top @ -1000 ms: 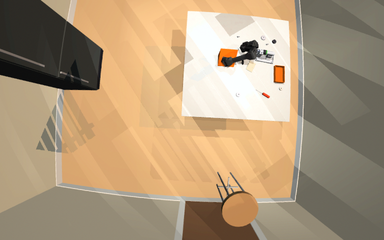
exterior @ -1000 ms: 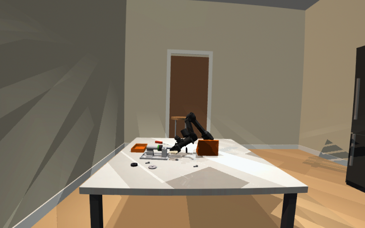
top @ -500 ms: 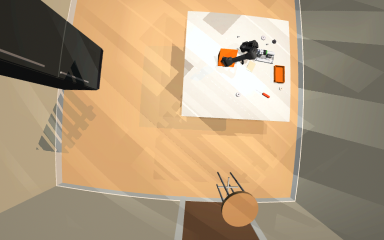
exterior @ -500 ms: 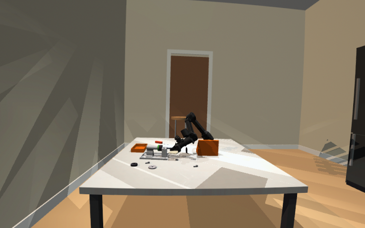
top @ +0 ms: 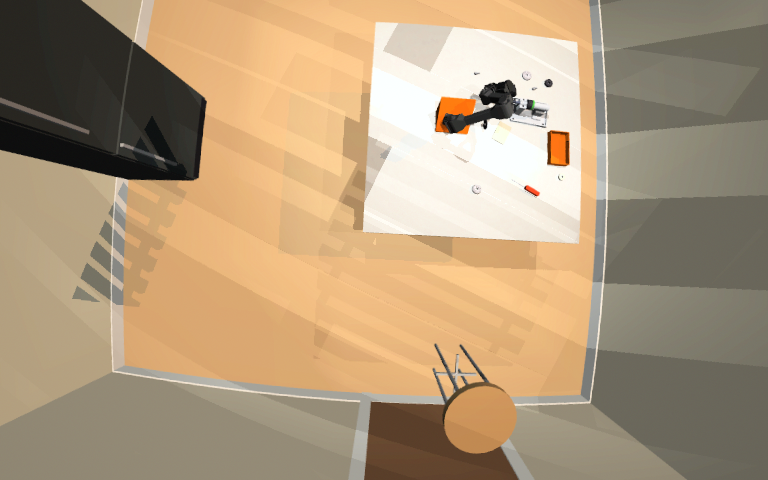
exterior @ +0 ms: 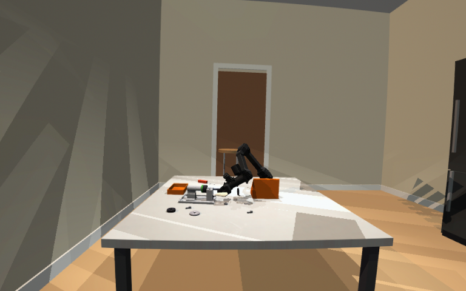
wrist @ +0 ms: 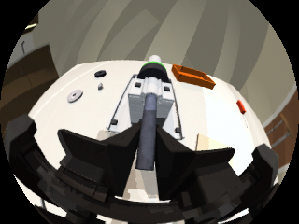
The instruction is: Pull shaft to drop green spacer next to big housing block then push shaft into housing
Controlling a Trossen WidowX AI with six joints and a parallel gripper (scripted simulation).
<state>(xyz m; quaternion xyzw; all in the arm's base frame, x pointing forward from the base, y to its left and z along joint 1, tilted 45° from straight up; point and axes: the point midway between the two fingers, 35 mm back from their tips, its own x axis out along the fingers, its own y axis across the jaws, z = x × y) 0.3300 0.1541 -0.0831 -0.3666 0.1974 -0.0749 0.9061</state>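
Observation:
My gripper [top: 512, 104] [exterior: 219, 190] [wrist: 148, 126] is shut on the dark grey shaft [wrist: 149, 112], whose free end sticks back between the fingers. The shaft runs through the grey support block [exterior: 210, 194] [wrist: 135, 102] on the metal base. Beyond the block, a black spacer section [exterior: 205, 188] [wrist: 152, 71] sits in line with the shaft. The green spacer [top: 531, 104] [exterior: 202, 188] [wrist: 154, 63] is between it and the pale housing [top: 542, 105] [exterior: 194, 188], up on the assembly. Any gap at the housing is too small to tell.
An orange tray [top: 557, 148] [wrist: 193, 80] lies beyond the assembly. A red screwdriver [top: 531, 190] [wrist: 241, 106], a black ring [top: 548, 83] [exterior: 171, 210] and small screws lie around. A large orange block [top: 457, 104] [exterior: 265, 188] is by the arm's base. A pale pad [top: 501, 133] lies near the gripper.

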